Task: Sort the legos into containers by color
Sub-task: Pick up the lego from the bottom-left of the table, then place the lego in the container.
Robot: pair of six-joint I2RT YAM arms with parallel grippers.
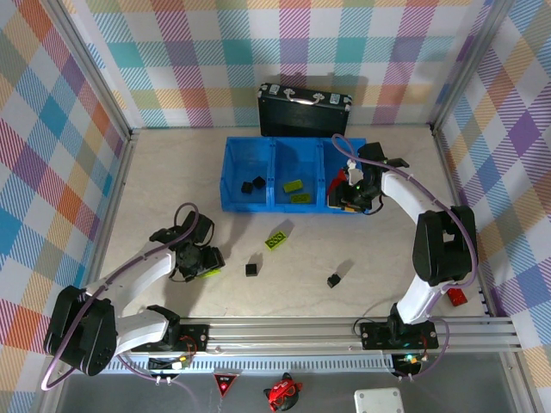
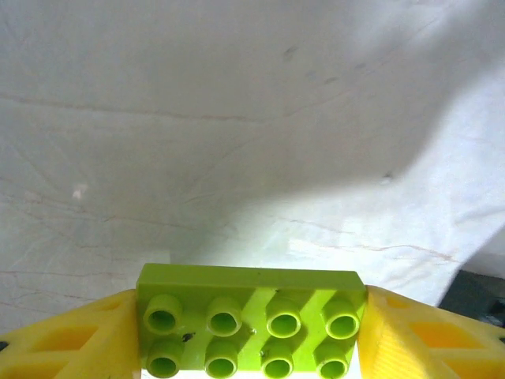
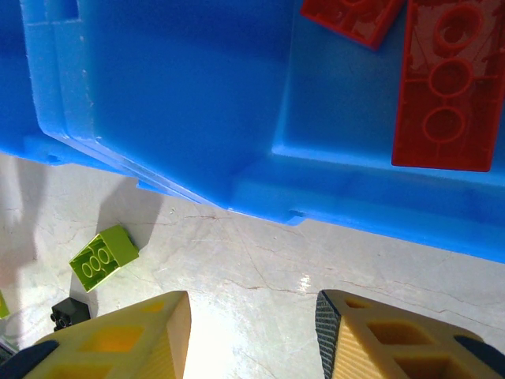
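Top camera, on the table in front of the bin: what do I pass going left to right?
left gripper closed on the gripped lime brick → left black cube → loose lime brick → right black cube → red brick at far right

bright, even overhead light; soft shadows on the table (image 1: 293, 288). left wrist view: broad shadow, glare just above the lime-green brick (image 2: 251, 320).

Robot lab booth — plaid walls (image 1: 52, 129)
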